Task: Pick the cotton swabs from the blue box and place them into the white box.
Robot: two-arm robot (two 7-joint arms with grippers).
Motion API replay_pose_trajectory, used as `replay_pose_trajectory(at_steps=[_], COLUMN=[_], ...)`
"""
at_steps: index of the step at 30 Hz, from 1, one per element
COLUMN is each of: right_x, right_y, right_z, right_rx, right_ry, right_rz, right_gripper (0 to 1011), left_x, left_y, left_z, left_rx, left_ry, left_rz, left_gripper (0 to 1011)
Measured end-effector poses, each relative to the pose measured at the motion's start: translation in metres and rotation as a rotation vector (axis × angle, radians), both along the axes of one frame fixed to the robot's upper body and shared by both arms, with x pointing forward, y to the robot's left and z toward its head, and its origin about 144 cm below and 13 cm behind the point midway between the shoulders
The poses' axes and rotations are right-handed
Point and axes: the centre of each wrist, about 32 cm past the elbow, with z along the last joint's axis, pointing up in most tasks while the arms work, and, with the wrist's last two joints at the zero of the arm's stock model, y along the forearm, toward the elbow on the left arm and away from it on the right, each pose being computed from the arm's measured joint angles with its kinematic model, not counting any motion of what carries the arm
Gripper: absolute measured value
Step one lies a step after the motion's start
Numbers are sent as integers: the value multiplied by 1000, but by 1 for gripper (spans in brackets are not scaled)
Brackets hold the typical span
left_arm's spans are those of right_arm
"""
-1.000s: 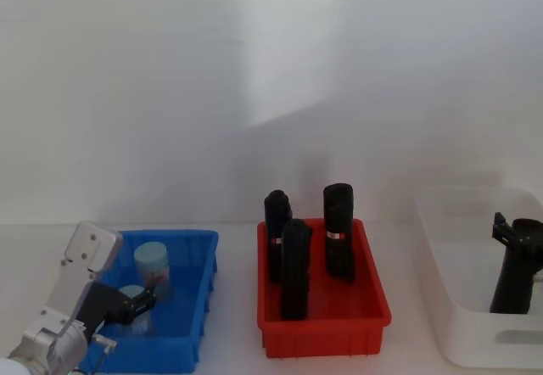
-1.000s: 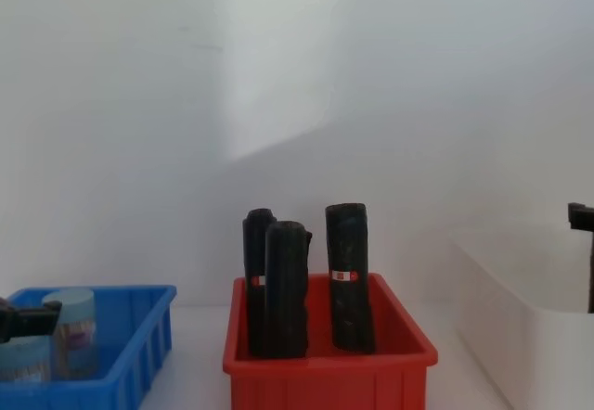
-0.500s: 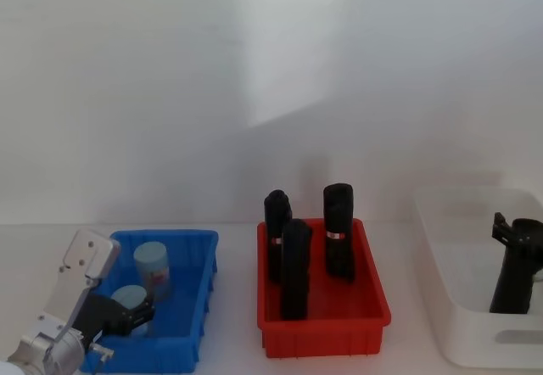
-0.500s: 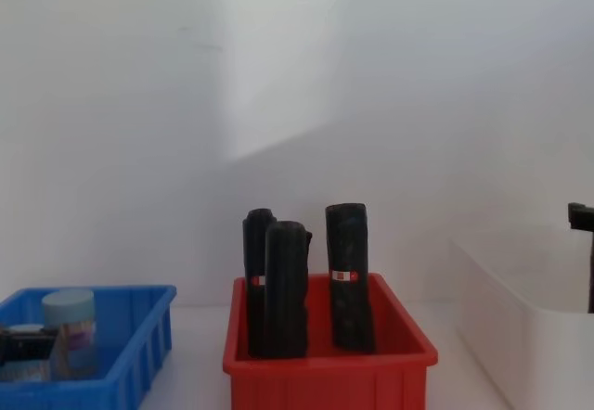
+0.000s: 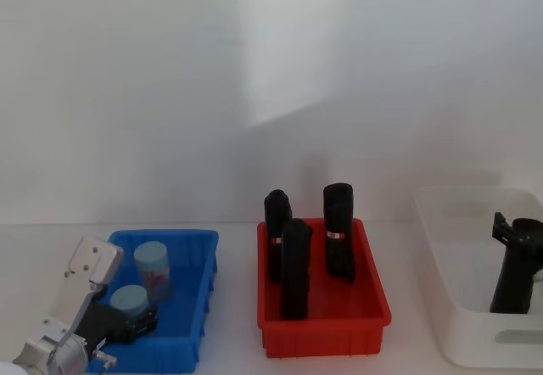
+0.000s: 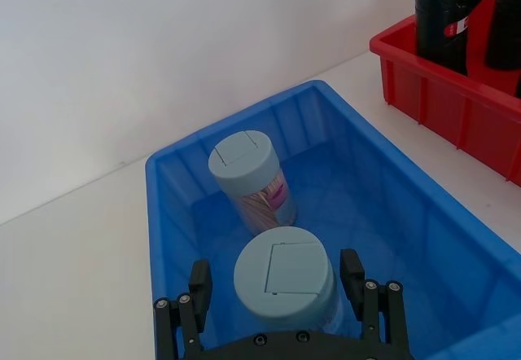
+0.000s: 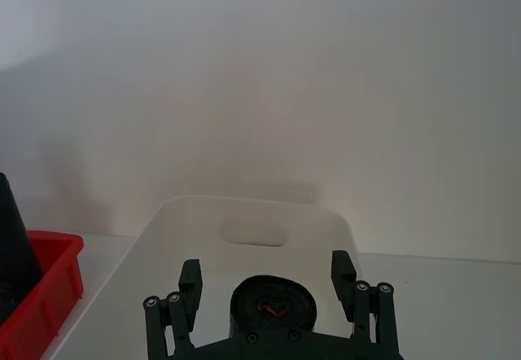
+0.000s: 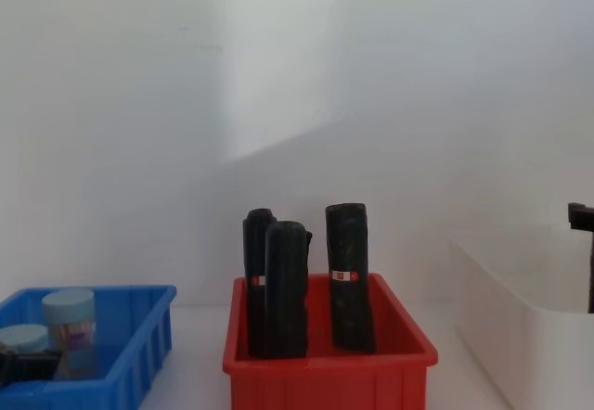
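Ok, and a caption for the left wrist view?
Left gripper, open, straddles the near cotton swab jar in the blue box, with a second jar upright behind it.

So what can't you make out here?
Near jar: label hidden; the left wrist view looks down on its lid, and in the chest view the left gripper around it covers its body.
Far jar: label print too small.
White box: right side cut by the head view's edge.
Right gripper: cut by the chest view's right edge.
Rear roll: half behind the front roll, chest view.
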Motion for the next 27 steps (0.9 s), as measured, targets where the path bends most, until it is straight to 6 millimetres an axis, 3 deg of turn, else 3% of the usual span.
replay_pose_trajectory(at_steps=[18, 27], right_x=[0, 0], right_y=[0, 0], right_z=[0, 0], right_rx=[0, 0], right_ry=[0, 0], right_rz=[0, 0], right_gripper=[1001, 1001], left_x=[7, 8], left_y=[-4, -5], left_z=[-5, -6], left_rx=[-14, -17], left_ry=[5, 7], left_rz=[-16, -21], left_gripper=[996, 812])
